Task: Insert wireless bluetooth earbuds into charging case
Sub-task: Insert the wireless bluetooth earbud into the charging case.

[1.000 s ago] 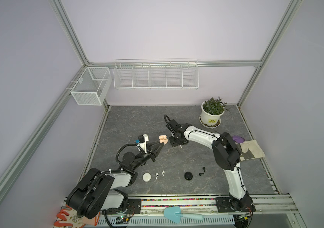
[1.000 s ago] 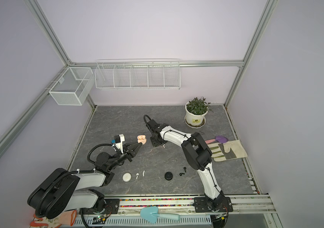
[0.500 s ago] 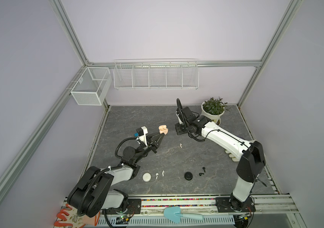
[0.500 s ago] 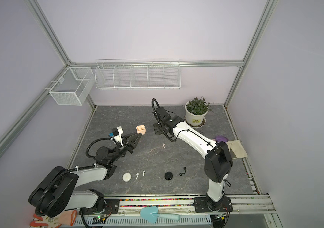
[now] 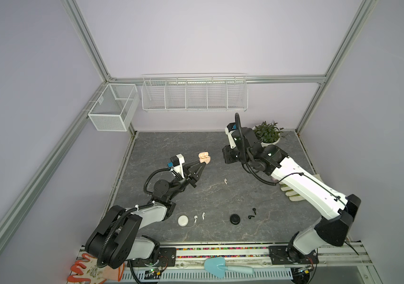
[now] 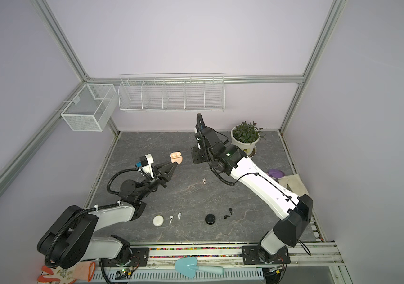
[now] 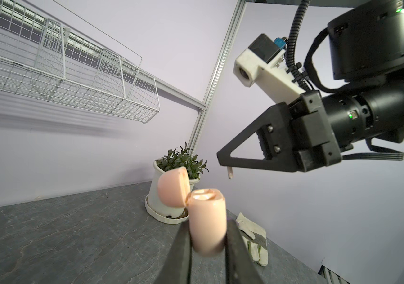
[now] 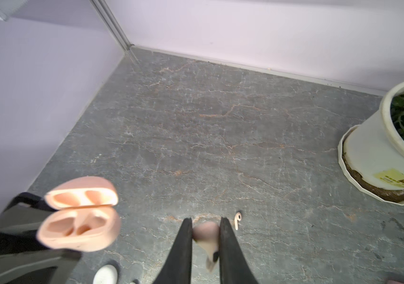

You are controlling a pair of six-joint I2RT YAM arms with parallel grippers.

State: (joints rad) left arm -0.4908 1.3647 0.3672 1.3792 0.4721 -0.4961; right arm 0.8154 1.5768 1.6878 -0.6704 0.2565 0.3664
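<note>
Earbuds [image 5: 203,215] six, white pair [image 5: 195,218], black pair [image 5: 251,216], pinkish pair [image 5: 225,181], cases [image 5: 183,220] three

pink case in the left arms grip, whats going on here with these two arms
The left gripper holds the pink charging case up off the table with its lid open; both sockets look empty. The right gripper pinches one pinkish earbud in the air near the case, not yet inserted. A second pinkish earbud lies loose on the table. Nearer the front, the white case with two white earbuds and the black case with two black earbuds lie apart from both grippers.
</note>
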